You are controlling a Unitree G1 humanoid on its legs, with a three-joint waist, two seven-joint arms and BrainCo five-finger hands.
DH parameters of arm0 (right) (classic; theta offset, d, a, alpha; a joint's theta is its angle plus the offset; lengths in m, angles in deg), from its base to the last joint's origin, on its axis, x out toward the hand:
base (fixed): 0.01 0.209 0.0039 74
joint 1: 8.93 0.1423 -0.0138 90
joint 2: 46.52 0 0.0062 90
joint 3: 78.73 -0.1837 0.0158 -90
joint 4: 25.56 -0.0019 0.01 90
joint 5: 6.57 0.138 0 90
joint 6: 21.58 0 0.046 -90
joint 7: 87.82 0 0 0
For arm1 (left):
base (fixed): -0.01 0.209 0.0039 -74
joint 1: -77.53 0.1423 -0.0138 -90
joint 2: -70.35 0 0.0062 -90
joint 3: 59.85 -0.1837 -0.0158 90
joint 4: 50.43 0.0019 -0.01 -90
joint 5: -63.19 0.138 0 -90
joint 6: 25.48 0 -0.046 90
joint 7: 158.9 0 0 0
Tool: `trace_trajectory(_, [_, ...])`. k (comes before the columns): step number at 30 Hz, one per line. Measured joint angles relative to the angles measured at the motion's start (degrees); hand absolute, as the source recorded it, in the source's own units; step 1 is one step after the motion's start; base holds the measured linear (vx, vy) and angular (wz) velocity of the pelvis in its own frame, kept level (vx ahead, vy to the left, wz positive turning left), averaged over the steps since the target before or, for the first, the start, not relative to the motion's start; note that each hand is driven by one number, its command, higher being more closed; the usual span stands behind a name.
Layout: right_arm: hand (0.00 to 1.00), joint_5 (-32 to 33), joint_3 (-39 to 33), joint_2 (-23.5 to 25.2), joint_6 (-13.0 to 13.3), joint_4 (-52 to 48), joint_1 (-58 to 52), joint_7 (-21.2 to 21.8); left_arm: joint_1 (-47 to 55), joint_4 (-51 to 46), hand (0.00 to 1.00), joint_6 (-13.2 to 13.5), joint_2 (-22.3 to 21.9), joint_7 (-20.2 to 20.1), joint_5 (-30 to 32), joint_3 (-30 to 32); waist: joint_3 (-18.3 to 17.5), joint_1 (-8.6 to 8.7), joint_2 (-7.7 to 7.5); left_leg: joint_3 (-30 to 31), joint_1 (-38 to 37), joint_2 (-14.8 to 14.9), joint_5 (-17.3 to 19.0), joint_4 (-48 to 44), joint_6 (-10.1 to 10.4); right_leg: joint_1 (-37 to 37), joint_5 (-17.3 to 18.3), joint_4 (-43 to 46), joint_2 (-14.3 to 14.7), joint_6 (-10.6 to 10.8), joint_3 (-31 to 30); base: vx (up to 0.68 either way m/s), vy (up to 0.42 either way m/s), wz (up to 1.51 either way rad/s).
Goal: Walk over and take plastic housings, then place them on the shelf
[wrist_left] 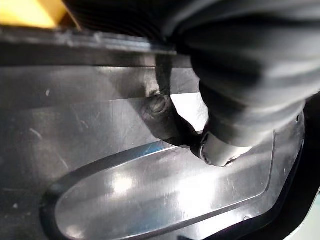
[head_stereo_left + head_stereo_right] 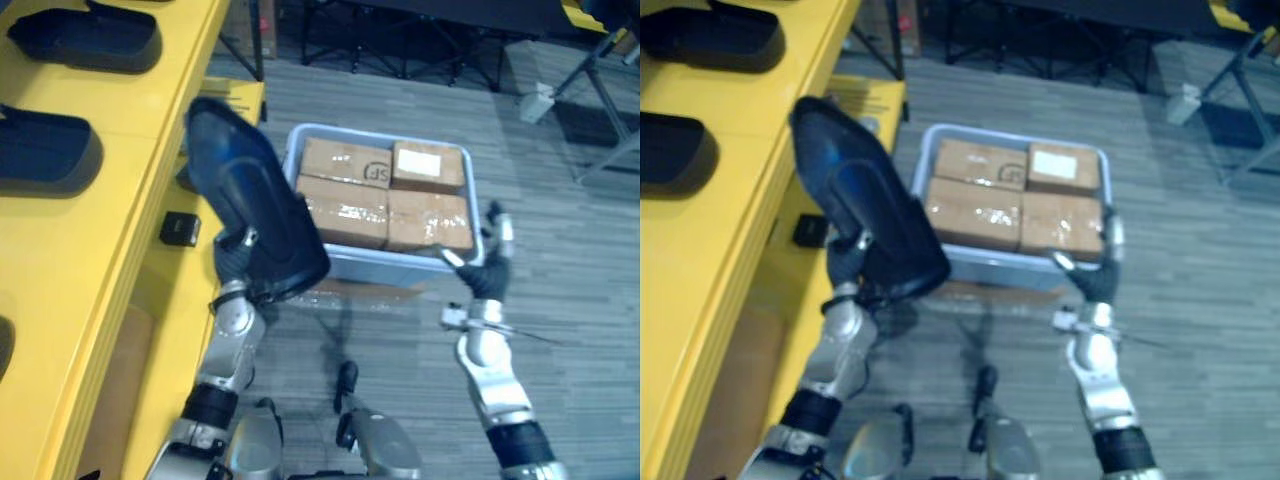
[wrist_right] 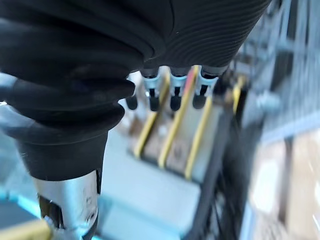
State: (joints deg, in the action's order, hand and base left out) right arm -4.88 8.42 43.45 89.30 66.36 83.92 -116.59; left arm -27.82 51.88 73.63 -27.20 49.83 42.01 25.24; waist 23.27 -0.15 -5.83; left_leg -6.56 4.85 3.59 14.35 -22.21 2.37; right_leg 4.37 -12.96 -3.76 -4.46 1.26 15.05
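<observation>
Now, blk housing point(image 2: 250, 200) gripped atop L hand point(image 2: 233, 258), beside shelf point(image 2: 90, 240)

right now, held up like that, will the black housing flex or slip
Probably stiff: the housing holds its shape though the left hand grips only its lower end. Its glossy surface looks slippery. Tall and held low, it may tip.

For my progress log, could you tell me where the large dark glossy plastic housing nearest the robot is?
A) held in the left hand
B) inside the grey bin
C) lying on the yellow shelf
A: the left hand holds the dark plastic housing up beside the yellow shelf.
</observation>
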Motion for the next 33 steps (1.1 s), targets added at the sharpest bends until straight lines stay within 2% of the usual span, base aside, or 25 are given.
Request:
trace_trajectory(3, [0.0,2.5,-2.7,0.1,0.7,0.1,-3.8,2.0,2.5,-1.8,1.0,1.5,0.1,-0.1,2.1,2.5,-0.1,0.37,0.16,-0.9,-0.7,-0.1,0.0,0.8,0.0,0.5,-0.1,0.2,0.0,0.0,-1.0,-0.01,0.062,-0.14])
trace_trajectory(6, [0.0,2.2,-3.8,0.7,0.7,1.6,-8.6,3.7,5.4,-2.0,1.0,3.4,0.0,-0.4,2.1,3.8,-2.0,0.87,0.82,-2.0,-1.9,-0.1,0.0,2.4,0.0,0.4,0.0,0.2,0.0,0.1,-1.9,0.01,0.066,-0.15])
trace_trajectory(8, [0.0,0.6,-5.2,1.5,0.3,3.4,-11.3,4.3,6.6,-2.1,1.0,3.8,0.1,-1.3,2.1,4.5,-3.3,1.18,1.49,-2.1,-2.4,-0.2,0.0,3.2,0.0,0.4,0.1,0.2,0.0,0.1,-2.3,0.02,0.073,-0.13])
trace_trajectory(10, [0.0,-2.9,-6.3,1.7,-1.7,8.2,-13.5,5.6,7.9,-2.7,1.0,5.1,0.1,-3.1,2.1,5.3,-3.8,1.28,2.05,-2.3,-3.3,-0.4,0.0,4.1,0.0,0.0,0.3,0.2,0.0,0.2,-2.6,0.01,0.065,-0.07])
trace_trajectory(12, [0.0,-3.0,-7.0,1.7,-4.4,15.3,-13.9,10.3,9.3,-4.7,1.0,5.8,0.1,-4.5,2.3,6.4,-4.0,1.3,2.12,-2.3,-4.1,-0.4,0.0,4.6,0.0,-0.5,0.5,0.2,0.0,0.2,-2.6,0.0,0.045,0.02])
trace_trajectory(13, [0.0,-3.0,-7.4,1.7,-5.9,22.8,-14.0,13.9,10.5,-6.1,1.0,6.1,0.3,-5.5,3.3,7.6,-4.6,1.22,2.24,-2.1,-4.2,-0.5,-0.1,5.0,0.0,-0.5,0.6,0.2,0.0,0.3,-2.5,-0.01,0.035,0.05])
trace_trajectory(15, [0.0,-1.9,-7.5,1.7,-8.8,31.3,-13.8,19.3,12.0,-7.3,1.0,7.1,0.8,-7.0,3.8,9.7,-5.0,1.22,2.7,-1.9,-5.5,-0.7,-0.5,6.0,0.0,-1.5,0.8,0.1,-0.3,0.5,-2.2,0.01,0.046,0.09])
trace_trajectory(17, [0.0,-1.3,-8.4,1.9,-10.5,40.0,-14.0,22.6,13.5,-9.9,1.0,7.2,2.0,-7.8,4.0,12.1,-5.7,1.11,3.61,-1.4,-6.7,-0.9,-0.5,6.8,0.0,-2.8,1.2,0.0,-0.5,0.7,-1.4,0.01,0.058,0.14])
trace_trajectory(19, [0.0,0.0,-10.8,2.4,-11.6,45.0,-14.5,23.8,14.1,-12.6,1.0,7.3,2.6,-8.8,4.0,14.5,-6.3,1.18,4.44,-0.1,-6.8,-1.3,-0.5,6.9,-0.2,-3.6,1.4,-0.3,-0.9,0.9,-0.6,0.0,0.046,0.29])
trace_trajectory(20, [0.0,0.3,-12.3,2.7,-12.8,47.8,-14.9,23.9,14.7,-14.7,1.0,7.5,2.5,-9.2,4.1,16.2,-7.1,1.01,4.74,0.4,-6.9,-1.5,-0.6,7.2,-0.2,-4.1,1.5,-0.8,-1.0,1.1,0.4,0.0,0.036,0.35])
trace_trajectory(23, [0.0,-0.2,-14.8,3.4,-13.0,51.0,-16.1,23.9,16.5,-18.8,1.0,7.5,2.4,-9.3,4.3,18.9,-8.8,0.87,5.26,1.9,-6.9,-1.8,-0.8,8.1,-0.3,-4.5,2.0,-0.8,-1.4,1.3,1.8,0.02,0.022,0.3])
trace_trajectory(25, [0.0,-0.2,-17.3,5.1,-13.0,52.2,-16.2,23.6,18.4,-23.5,1.0,7.3,2.4,-9.2,7.0,20.7,-9.7,0.65,5.46,3.2,-7.1,-2.3,-1.3,8.8,-0.5,-5.0,2.1,-0.8,-1.8,1.4,2.8,0.02,0.025,0.28])
trace_trajectory(29, [0.0,-0.6,-17.3,7.4,-13.3,52.8,-16.2,21.0,20.1,-27.1,1.0,6.0,2.4,-8.5,11.7,22.7,-10.0,-0.59,5.64,4.4,-7.8,-3.0,-1.5,8.9,-0.7,-6.3,2.3,-0.8,-2.5,1.7,4.0,-0.02,0.039,0.19])
trace_trajectory(31, [0.0,-0.8,-17.3,8.3,-13.1,52.7,-15.9,19.8,21.4,-27.4,1.0,4.6,2.4,-6.3,13.3,24.6,-10.8,-1.32,5.66,4.9,-7.8,-3.7,-2.0,9.8,-0.9,-6.3,2.6,-0.8,-3.1,2.1,4.6,-0.04,0.04,0.12])
trace_trajectory(33, [0.0,-0.9,-17.3,8.7,-13.0,52.7,-16.0,19.5,22.7,-27.4,1.0,4.4,2.4,-4.6,13.3,26.6,-11.3,-1.38,5.7,6.1,-7.8,-4.3,-2.4,10.6,-0.9,-6.5,3.1,-0.8,-3.7,2.1,5.7,-0.02,0.019,0.28])
